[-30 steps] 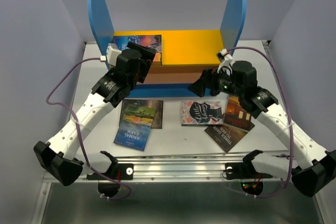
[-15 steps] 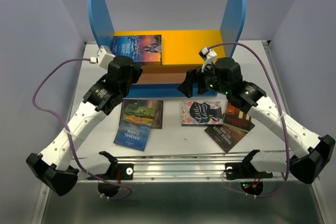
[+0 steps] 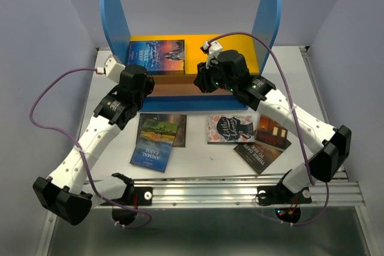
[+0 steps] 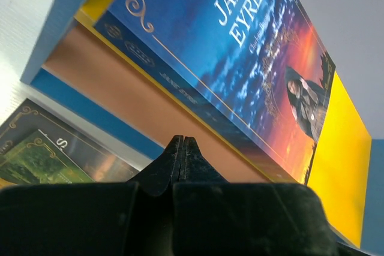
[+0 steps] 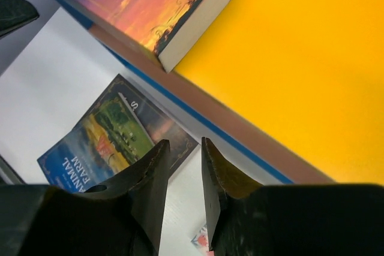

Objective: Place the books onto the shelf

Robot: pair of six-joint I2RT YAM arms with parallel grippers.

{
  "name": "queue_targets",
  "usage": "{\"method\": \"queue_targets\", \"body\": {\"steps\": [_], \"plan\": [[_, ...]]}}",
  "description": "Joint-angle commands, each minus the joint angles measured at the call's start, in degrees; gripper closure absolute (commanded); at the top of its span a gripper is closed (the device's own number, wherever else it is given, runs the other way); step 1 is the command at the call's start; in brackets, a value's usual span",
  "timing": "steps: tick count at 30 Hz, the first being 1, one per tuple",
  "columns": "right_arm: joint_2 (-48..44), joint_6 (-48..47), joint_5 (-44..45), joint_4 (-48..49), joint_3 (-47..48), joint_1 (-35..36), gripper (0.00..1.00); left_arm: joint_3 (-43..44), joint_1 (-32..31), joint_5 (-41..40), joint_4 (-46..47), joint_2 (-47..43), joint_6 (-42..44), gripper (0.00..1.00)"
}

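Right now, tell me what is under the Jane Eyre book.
The Jane Eyre book lies flat on the shelf's yellow board, at its left end. The board beneath the cover is hidden, so anything between them cannot be seen.

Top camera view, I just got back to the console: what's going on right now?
One book, Jane Eyre, lies flat on the yellow board of the shelf. Neither arm holds anything. The left gripper is shut and empty just in front of the shelf. The right gripper hovers near the board's front edge, jaws slightly apart. Animal Farm, Little Women, Three Days to See and others lie on the table, not yet shelved.
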Motion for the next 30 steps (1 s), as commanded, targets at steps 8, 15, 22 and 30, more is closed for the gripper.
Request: {"method": "queue_targets", "body": {"steps": [8,15,22,30], "plan": [[4.27,-3.11,1.71,3.6,8.12,1.03,0.68,0.29,4.89,-0.51,2.44,0.09,4.05,1.0],[5.94,-3.63,-0.13,5.45,8.82,1.03,0.68,-0.06,7.26,0.54,2.71,0.17,4.31,1.0],[8.93,-4.42,1.35,6.68,11.63,1.56,0.68,0.11,7.97,0.9,3.23,-0.27,4.31,1.0],[9.1,-5.91,0.31,7.3,12.6,1.56,0.68,0.73,8.94,1.07,3.58,0.09,4.93,1.0]]}}
